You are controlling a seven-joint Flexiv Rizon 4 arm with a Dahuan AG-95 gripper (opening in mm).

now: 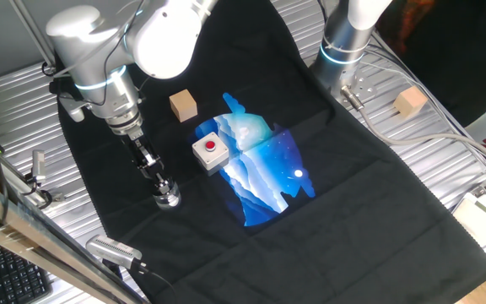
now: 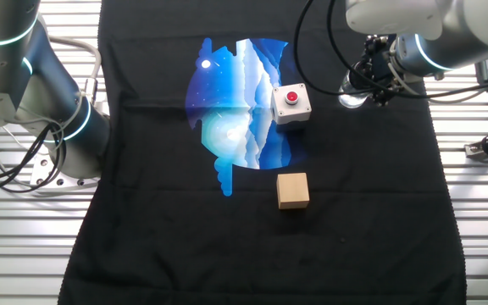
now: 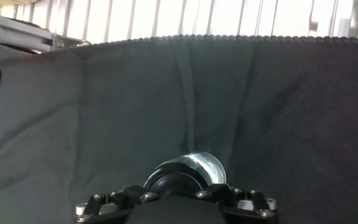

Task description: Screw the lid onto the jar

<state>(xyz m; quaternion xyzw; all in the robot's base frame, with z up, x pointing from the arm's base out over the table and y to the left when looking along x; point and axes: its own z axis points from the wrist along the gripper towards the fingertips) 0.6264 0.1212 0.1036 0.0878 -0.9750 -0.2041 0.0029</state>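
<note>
The clear jar [image 1: 169, 201] stands on the black cloth at the front left. In the other fixed view it shows as a bright glassy spot [image 2: 351, 100] right of the button box. My gripper [image 1: 160, 184] points down onto its top. In the hand view the black lid [image 3: 174, 180] sits between my fingers, on top of the jar's clear rim [image 3: 205, 165]. The jaws appear closed around the lid. The fingertips themselves are hidden by the hand's body.
A white box with a red button [image 1: 210, 152] stands right of the jar, and a tan wooden cube [image 1: 183, 105] lies behind it. A blue picture [image 1: 264, 169] is printed on the cloth. A second arm's base [image 1: 344, 46] and another cube [image 1: 410, 101] are at the far right.
</note>
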